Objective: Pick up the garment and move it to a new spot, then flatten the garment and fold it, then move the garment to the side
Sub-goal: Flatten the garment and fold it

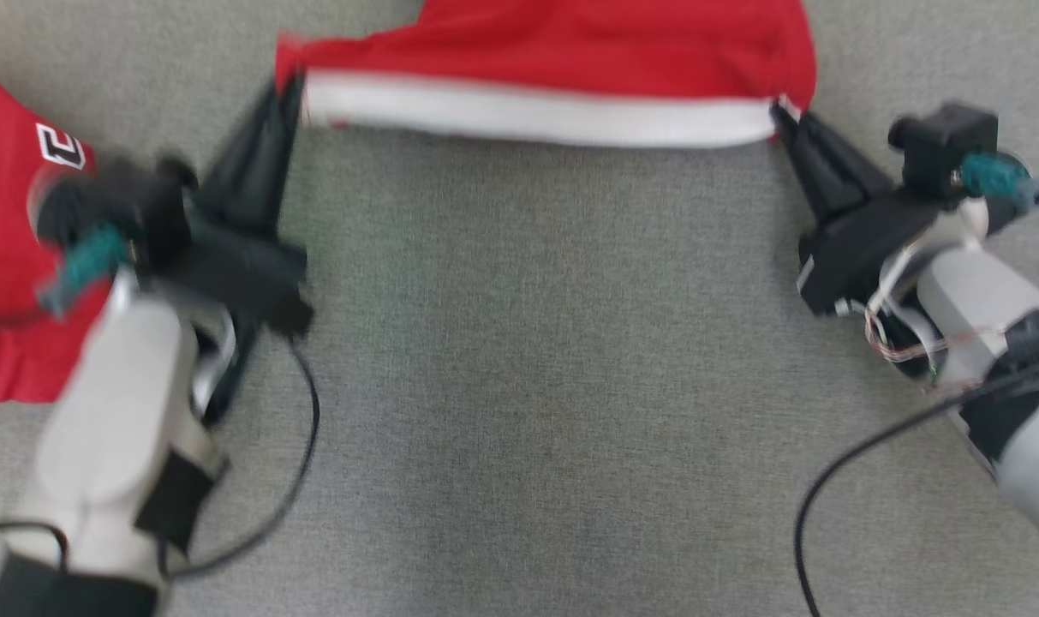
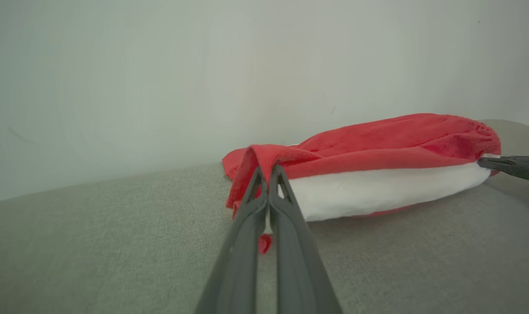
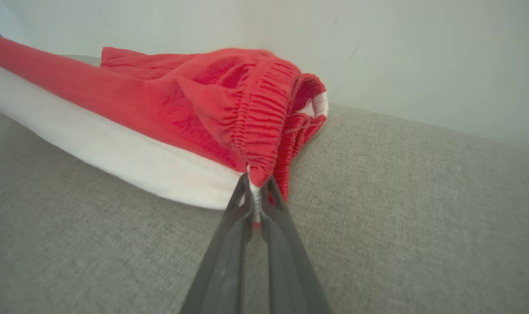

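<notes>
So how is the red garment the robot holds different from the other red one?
The held garment is pinched at two corners by the left gripper and right gripper; the other garment is in neither. The held garment has a wide white band; the other garment shows a small white-edged badge. Both are red, on the grey surface.

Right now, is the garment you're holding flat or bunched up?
Bunched, not flat: the garment humps up, stretched between the left gripper and right gripper.
</notes>
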Robot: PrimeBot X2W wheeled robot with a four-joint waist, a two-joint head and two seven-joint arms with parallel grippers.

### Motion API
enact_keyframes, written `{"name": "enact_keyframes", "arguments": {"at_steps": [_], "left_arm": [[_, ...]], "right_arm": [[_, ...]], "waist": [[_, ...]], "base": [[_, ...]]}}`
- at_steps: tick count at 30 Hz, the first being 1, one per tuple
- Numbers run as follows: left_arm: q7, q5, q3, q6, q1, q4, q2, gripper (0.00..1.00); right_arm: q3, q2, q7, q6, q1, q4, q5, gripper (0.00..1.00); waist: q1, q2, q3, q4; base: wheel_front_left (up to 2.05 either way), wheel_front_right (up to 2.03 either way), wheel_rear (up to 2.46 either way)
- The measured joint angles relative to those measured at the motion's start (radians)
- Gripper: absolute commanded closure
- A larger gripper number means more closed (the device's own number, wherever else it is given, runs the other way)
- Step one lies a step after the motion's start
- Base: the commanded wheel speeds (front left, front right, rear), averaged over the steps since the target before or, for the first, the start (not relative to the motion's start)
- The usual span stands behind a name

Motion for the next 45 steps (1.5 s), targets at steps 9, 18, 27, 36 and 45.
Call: {"name": "enact_keyframes", "arguments": {"at_steps": [9, 18, 27, 36, 45], "left_arm": [[0.000, -0.109, -0.006, -0.008, 0.273, 0.007, -0.023, 1.00], [0.000, -0.133, 0.057, -0.009, 0.517, 0.044, -0.053, 1.00], [0.000, -0.123, 0.067, -0.009, 0.678, 0.065, -0.074, 1.00], [0.000, -0.124, 0.017, -0.009, 0.806, 0.098, -0.075, 1.00], [0.000, -0.125, 0.026, -0.009, 0.890, 0.114, -0.073, 1.00]], "right_arm": [[0.107, -0.103, 0.000, 0.000, 0.161, -0.171, 0.161, 1.00], [0.095, -0.107, 0.000, 0.000, 0.387, -0.206, 0.199, 1.00], [0.101, -0.103, 0.000, 0.000, 0.583, -0.215, 0.193, 1.00], [0.216, -0.112, 0.000, 0.000, 0.664, -0.244, 0.193, 1.00], [0.275, -0.133, 0.001, 0.000, 0.732, -0.283, 0.193, 1.00]], "waist": [[-0.0001, 0.0000, -0.115, -0.011], [-0.0002, -0.0002, -0.265, -0.014], [-0.0002, -0.0002, -0.384, -0.017], [-0.0001, -0.0003, -0.472, -0.032], [0.0000, -0.0001, -0.521, -0.037]], "base": [[0.00, 0.00, 0.00], [0.00, 0.00, 0.00], [0.00, 0.00, 0.00], [0.00, 0.00, 0.00], [0.00, 0.00, 0.00]]}}
